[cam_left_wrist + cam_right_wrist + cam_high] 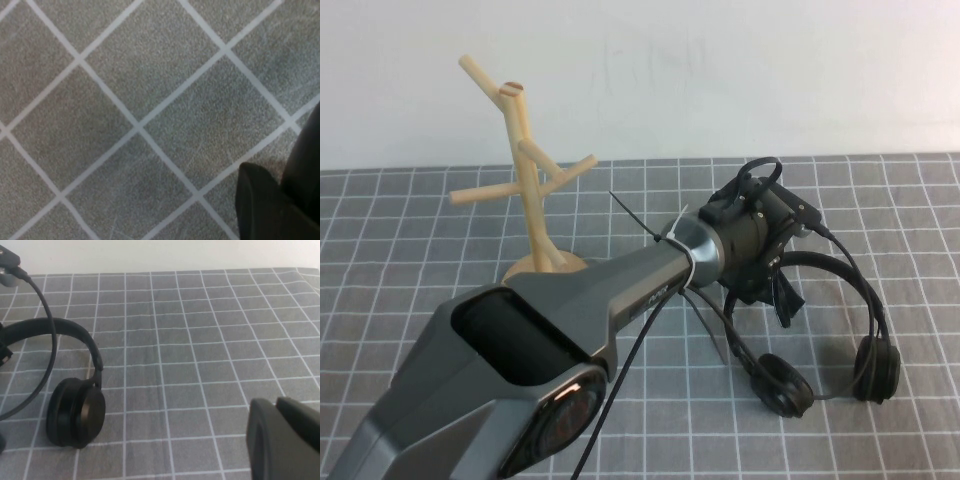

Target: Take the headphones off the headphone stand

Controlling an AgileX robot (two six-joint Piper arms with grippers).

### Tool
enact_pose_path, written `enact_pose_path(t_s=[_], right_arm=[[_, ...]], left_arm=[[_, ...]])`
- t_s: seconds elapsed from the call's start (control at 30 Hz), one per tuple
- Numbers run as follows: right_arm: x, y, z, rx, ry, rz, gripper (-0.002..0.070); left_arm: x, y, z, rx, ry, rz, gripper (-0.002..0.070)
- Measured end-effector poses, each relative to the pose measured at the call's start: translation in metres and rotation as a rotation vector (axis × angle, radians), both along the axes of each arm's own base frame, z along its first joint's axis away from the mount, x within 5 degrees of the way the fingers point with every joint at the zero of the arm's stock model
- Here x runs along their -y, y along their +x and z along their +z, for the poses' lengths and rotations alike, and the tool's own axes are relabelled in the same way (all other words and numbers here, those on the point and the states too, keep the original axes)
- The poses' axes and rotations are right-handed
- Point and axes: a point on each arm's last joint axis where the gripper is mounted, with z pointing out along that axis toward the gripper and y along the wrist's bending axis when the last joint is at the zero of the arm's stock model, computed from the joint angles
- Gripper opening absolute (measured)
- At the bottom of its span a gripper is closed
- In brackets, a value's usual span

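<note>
The black headphones (780, 385) rest on the grey grid mat at the right, ear cups down and headband arching up; they also show in the right wrist view (75, 412). The wooden headphone stand (532, 185) stands at the back left with bare pegs, apart from them. My left gripper (775, 295) points down right beside the headband's left end; its wrist view (280, 195) shows mat close below and a dark part of the headphones at the lower right. My right gripper (280, 410) is shut and empty, well up over the mat to the right of the headphones, outside the high view.
The left arm's bulky grey body (520, 370) fills the lower left of the high view, with a black cable (620, 390) hanging off it. The grey grid mat (410, 230) covers the table. A white wall runs along the back.
</note>
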Motion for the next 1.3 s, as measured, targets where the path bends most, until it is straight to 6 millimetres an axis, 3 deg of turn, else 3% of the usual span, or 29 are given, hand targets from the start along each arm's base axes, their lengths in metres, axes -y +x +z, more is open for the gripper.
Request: enact_pose_path(t_s=[0.17,0.3,0.37,0.53,0.63,0.8,0.97,1.13,1.3], right_arm=[[0.000,0.000,0.000,0.000,0.000,0.000,-0.0008],[0.000,0.000,0.000,0.000,0.000,0.000,-0.0008],[0.000,0.000,0.000,0.000,0.000,0.000,-0.0008],[0.000,0.000,0.000,0.000,0.000,0.000,-0.0008],[0.000,0.000,0.000,0.000,0.000,0.000,-0.0008],[0.000,0.000,0.000,0.000,0.000,0.000,-0.0008],[0.000,0.000,0.000,0.000,0.000,0.000,-0.0008],[0.000,0.000,0.000,0.000,0.000,0.000,-0.0008],[0.000,0.000,0.000,0.000,0.000,0.000,-0.0008]], left_arm=[[0.000,0.000,0.000,-0.002,0.003,0.001,0.0091],[-0.001,0.001,0.001,0.004,0.017,0.000,0.0237],[-0.001,0.001,0.002,0.002,0.024,0.003,0.0277],[0.000,0.003,0.010,-0.024,0.037,0.030,0.0307],[0.005,0.004,0.031,-0.034,0.010,0.053,0.0307],[0.010,0.004,0.102,0.021,-0.114,0.077,0.0251],[-0.004,-0.007,0.196,0.180,-0.243,0.082,0.0069],[-0.034,-0.038,0.290,0.348,-0.332,0.088,0.0008],[-0.074,-0.087,0.378,0.531,-0.415,0.089,0.0000]])
